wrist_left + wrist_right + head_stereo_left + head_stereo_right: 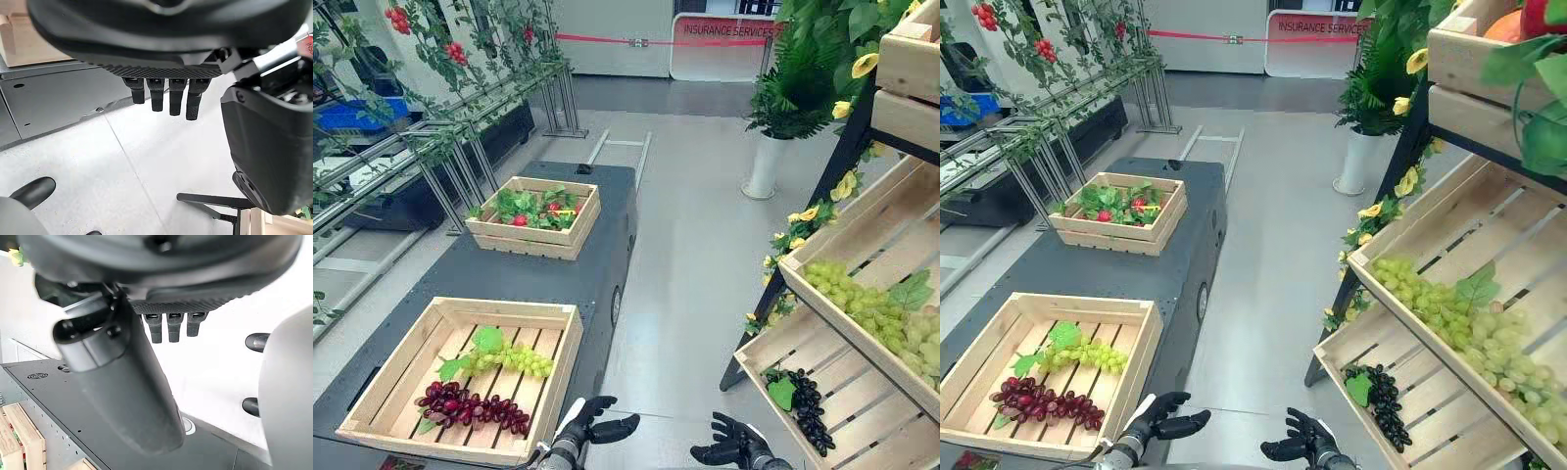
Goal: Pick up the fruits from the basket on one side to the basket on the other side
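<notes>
A wooden crate on the dark cart at lower left holds a bunch of green grapes and a bunch of red grapes. On the slanted shelf at right, one crate holds black grapes, and the crate above it holds green grapes. My left hand and right hand hang low over the floor between cart and shelf. Both are open and hold nothing. Straight fingers show in the left wrist view, and fingers likewise in the right wrist view.
A second crate of leafy greens and red fruit stands farther back on the cart. A white planter with a plant stands beyond the shelf. Metal trellis racks with vines line the left side. Bare floor runs between cart and shelf.
</notes>
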Controlling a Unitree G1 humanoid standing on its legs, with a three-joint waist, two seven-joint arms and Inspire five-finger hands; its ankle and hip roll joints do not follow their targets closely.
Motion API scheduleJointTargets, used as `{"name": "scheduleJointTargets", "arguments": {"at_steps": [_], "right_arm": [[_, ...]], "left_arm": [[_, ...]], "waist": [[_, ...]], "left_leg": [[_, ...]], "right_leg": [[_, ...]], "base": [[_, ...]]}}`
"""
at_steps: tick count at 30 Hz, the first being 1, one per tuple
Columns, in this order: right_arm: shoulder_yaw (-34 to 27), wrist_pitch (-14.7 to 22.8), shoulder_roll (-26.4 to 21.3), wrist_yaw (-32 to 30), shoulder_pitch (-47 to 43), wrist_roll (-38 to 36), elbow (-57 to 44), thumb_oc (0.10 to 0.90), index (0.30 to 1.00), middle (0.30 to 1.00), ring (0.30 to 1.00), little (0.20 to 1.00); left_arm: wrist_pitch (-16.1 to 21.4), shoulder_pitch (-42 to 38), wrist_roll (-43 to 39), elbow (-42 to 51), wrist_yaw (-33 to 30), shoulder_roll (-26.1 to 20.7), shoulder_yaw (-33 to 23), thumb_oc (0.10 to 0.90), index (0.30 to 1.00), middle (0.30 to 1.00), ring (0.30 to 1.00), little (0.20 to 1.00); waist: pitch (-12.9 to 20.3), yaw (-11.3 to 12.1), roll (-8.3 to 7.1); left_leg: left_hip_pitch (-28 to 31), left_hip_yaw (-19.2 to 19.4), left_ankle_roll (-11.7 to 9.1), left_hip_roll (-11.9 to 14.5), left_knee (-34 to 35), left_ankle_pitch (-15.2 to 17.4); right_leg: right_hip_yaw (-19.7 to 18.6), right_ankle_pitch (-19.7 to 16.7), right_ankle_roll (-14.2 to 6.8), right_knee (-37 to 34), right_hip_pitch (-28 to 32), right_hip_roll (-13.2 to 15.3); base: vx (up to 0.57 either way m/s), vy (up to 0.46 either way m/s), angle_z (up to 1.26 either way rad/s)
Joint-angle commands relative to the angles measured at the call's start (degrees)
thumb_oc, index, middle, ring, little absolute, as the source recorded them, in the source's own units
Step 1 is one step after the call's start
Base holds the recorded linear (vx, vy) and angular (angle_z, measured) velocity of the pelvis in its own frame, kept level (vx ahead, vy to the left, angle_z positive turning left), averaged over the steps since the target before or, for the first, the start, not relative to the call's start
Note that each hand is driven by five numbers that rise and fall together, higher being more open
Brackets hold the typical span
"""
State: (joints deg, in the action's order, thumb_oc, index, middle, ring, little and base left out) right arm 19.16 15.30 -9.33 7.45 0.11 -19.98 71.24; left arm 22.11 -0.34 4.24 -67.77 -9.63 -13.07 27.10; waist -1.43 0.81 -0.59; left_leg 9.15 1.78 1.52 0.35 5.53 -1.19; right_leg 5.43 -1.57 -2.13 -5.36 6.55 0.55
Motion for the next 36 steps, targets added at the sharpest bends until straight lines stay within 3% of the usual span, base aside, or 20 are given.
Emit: {"name": "scheduleJointTargets", "arguments": {"at_steps": [1,13,23,25,27,31,36], "right_arm": [[1.00,1.83,-0.25,-1.86,-6.41,2.54,2.04,0.800,0.900,0.900,0.900,0.900],[1.84,1.72,-1.03,-1.85,-9.54,1.41,0.59,0.800,0.900,0.900,0.900,0.900],[-0.16,3.57,-0.16,-3.44,-8.57,-2.60,1.69,0.800,0.900,0.900,0.900,0.900],[-0.46,3.45,-0.24,-3.89,-8.74,-1.85,1.78,0.800,0.900,0.900,0.900,0.900],[-0.57,3.63,-0.10,-4.54,-8.60,0.00,2.05,0.800,0.900,0.900,0.900,0.900],[-0.02,4.06,-0.68,-4.59,-8.12,2.01,2.42,0.800,0.900,0.900,0.900,0.900],[0.04,3.87,-1.99,-4.08,-7.92,3.09,2.50,0.800,0.900,0.900,0.900,0.900]], "left_arm": [[2.18,-5.06,1.82,-2.93,-0.44,2.56,0.88,0.800,0.900,0.900,0.900,0.900],[3.74,-6.60,-1.27,-0.68,-0.06,2.62,2.75,0.800,0.900,0.900,0.900,0.900],[4.78,-5.45,2.90,-1.84,-2.15,4.06,3.28,0.800,0.900,0.900,0.900,0.900],[6.31,-5.83,2.97,-1.82,-2.37,4.15,3.58,0.800,0.900,0.900,0.900,0.900],[11.44,-5.96,5.14,-1.46,-4.00,4.16,3.77,0.800,0.900,0.900,0.900,0.900],[22.10,-7.83,16.48,1.83,-16.39,1.78,4.79,0.800,0.900,0.900,0.900,0.900],[24.55,-9.98,22.43,6.75,-23.08,-2.16,3.57,0.800,0.900,0.900,0.900,0.900]], "waist": [[-2.36,-0.47,0.13],[-5.59,-0.75,1.49],[-6.05,-1.29,1.76],[-6.17,-1.43,1.91],[-6.04,-1.47,1.92],[-5.32,-1.30,1.70],[-5.13,-1.05,1.75]], "left_leg": [[0.30,-0.03,1.07,-3.38,-0.53,6.40],[-1.51,-0.11,1.26,-3.08,-0.53,5.53],[-2.77,0.05,0.88,-3.00,-0.53,5.38],[-2.90,-0.02,0.84,-3.08,-0.53,5.36],[-2.76,-0.11,0.79,-3.21,-0.53,5.43],[-2.28,-0.53,0.86,-3.51,-0.53,5.62],[-1.96,-0.81,0.96,-3.65,-0.53,5.48]], "right_leg": [[2.24,3.91,-0.51,1.08,2.58,-0.20],[1.35,3.54,-0.30,2.82,-0.32,-0.21],[0.81,2.54,-0.56,1.64,-1.03,-0.21],[0.71,2.51,-0.52,1.67,-1.15,-0.27],[0.70,2.54,-0.53,1.46,-0.86,-0.27],[0.63,2.84,-0.62,1.31,-0.18,-0.20],[0.59,3.16,-0.55,1.64,0.07,-0.06]], "base": [[0.04,0.167,1.64],[-0.01,0.000,0.00],[0.00,0.007,0.00],[-0.03,0.034,-0.02],[0.01,0.037,-0.01],[0.03,0.038,0.01],[0.01,0.040,0.00]]}}
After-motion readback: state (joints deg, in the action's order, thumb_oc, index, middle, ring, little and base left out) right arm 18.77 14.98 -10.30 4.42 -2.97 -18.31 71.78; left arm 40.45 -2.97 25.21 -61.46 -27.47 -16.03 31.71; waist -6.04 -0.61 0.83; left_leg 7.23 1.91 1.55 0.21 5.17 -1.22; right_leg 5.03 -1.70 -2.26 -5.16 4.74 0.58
